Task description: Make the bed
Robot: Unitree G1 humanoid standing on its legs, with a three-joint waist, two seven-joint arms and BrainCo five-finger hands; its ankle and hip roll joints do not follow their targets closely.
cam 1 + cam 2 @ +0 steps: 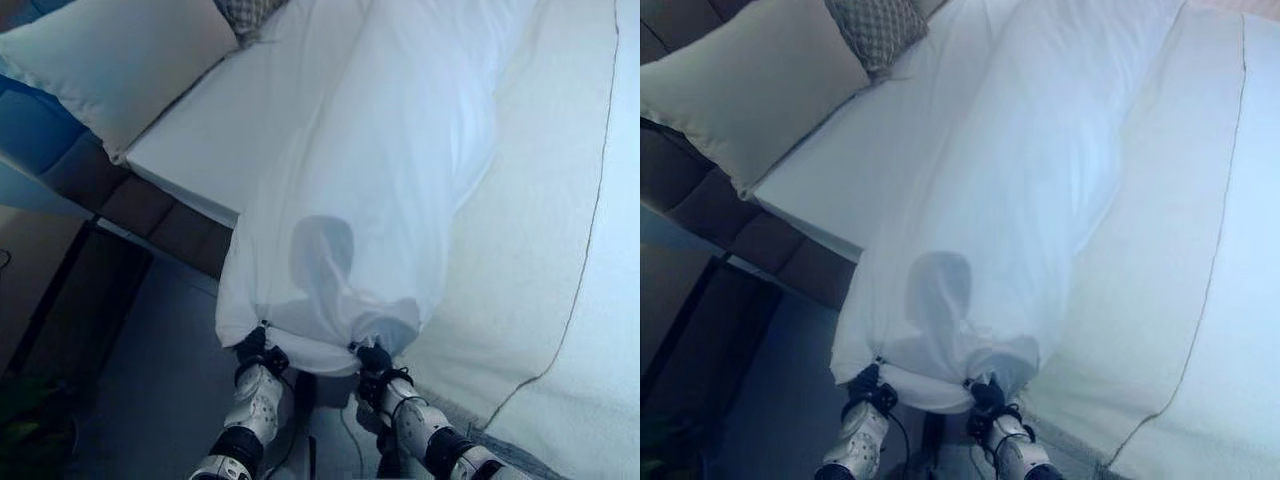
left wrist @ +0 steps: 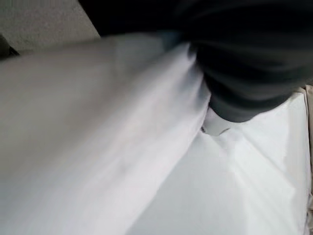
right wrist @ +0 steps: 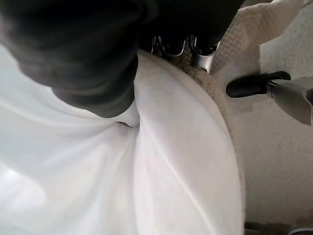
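In the left eye view, a white sheet (image 1: 350, 190) hangs in a wide drape over the bed (image 1: 520, 260), its near edge held up in the air. The left hand (image 1: 252, 350) and the right hand (image 1: 373, 358) meet that near edge side by side, their fingers closed on the cloth. A white pillow (image 1: 110, 60) and a patterned cushion (image 1: 245, 12) sit at the head. The right eye view shows the same. In the left wrist view, the dark fingers pinch the cloth. In the right wrist view, the sheet bunches under the dark cover, clasped by the fingers.
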